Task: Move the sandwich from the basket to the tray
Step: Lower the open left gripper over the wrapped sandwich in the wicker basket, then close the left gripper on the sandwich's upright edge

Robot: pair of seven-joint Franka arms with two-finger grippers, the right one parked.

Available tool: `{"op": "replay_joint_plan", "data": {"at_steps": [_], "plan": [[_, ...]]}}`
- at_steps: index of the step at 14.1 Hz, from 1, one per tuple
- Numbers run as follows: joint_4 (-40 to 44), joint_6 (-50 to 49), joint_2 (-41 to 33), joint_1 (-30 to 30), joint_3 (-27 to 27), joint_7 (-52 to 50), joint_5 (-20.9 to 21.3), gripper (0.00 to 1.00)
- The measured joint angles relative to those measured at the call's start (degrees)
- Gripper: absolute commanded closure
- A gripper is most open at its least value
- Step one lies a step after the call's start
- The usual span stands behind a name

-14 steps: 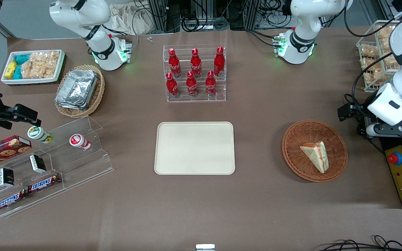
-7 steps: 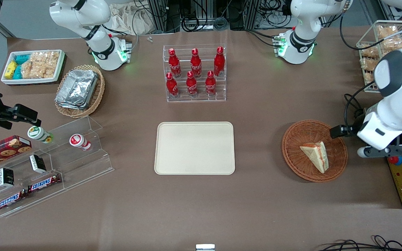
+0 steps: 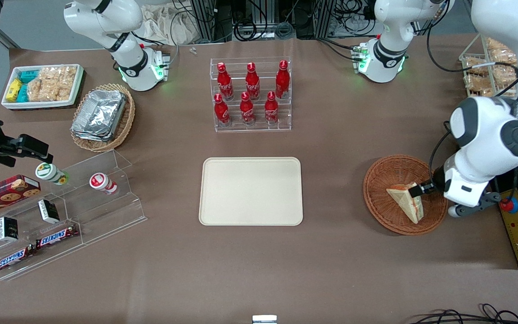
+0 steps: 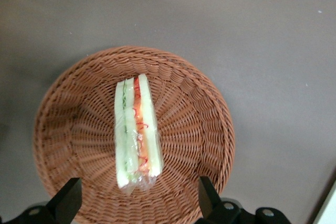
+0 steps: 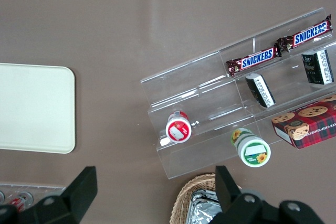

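Brown tabletop: basket (image 3: 405, 194) holds the sandwich (image 4: 136, 132), tray (image 3: 251, 191) bare, tool (image 4: 137, 203) spread wide above, gripping nothing.

The working left arm, a white Franka with grey joint caps, reaches in from its end of the bench, its big elbow joint held high and the forearm folding down and inward. At its tip the black two-finger gripper (image 3: 417, 190) sits low, its dark fingertip (image 3: 416, 190) poking out from under the white wrist housing. From the wrist camera the gripper (image 4: 137, 203) has its jaws spread wide apart, with one black finger (image 4: 67, 199) and the other angled outward at either side, nothing touching either of them.
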Motion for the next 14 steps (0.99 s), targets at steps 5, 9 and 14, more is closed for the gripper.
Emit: {"op": "replay_joint_plan", "data": {"at_steps": [5, 9, 14], "plan": [[-5.6, 8.9, 2.5, 0.0, 0.0, -4.5, 0.0, 0.00], [-6.7, 9.0, 2.7, 0.1, 0.1, -4.8, 0.4, 0.00], [-7.5, 10.3, 4.5, 0.1, 0.3, -4.9, 0.8, 0.15]]}}
